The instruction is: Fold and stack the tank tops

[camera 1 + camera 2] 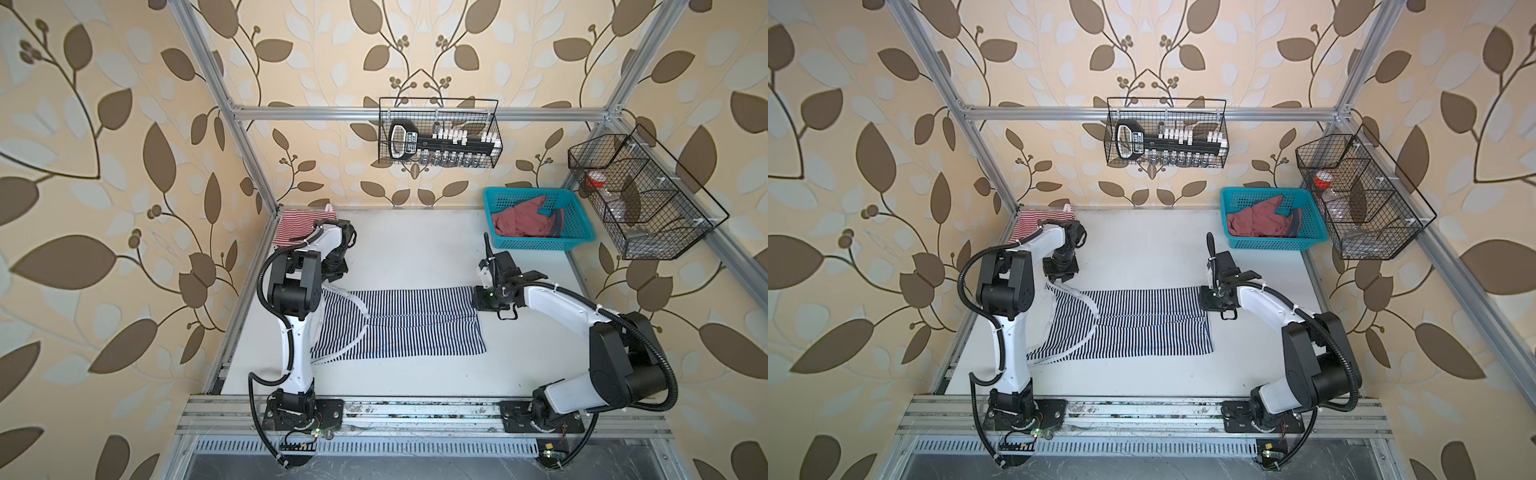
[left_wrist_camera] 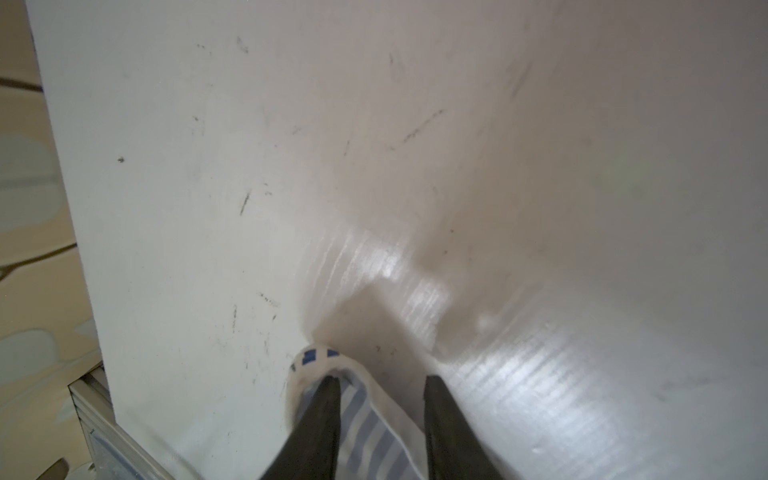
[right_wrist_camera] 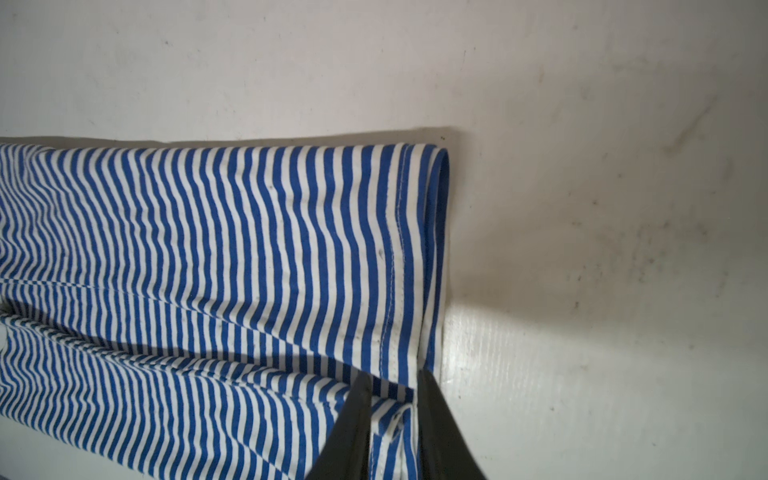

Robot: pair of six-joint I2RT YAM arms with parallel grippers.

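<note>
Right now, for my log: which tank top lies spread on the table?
The navy-and-white striped tank top. The red-and-white striped one sits in the far left corner; the dusty red one is crumpled in the basket.

Three tank tops: navy-striped top (image 1: 399,328), red-striped top (image 1: 291,222), dusty-red top (image 1: 519,222). One turquoise basket (image 1: 540,243), two wire baskets (image 1: 380,124) (image 1: 665,245), two arms (image 1: 296,332) (image 1: 557,307).

1. Left arm (image 1: 300,357) stands up off its base, elbow bent, wrist tipped down. Left gripper (image 2: 381,379) has its jaws apart.
2. Right arm (image 1: 557,305) reaches in low, wrist pointing down. Right gripper (image 3: 395,377) is part open over the navy striped tank top (image 3: 208,228) hem.
</note>
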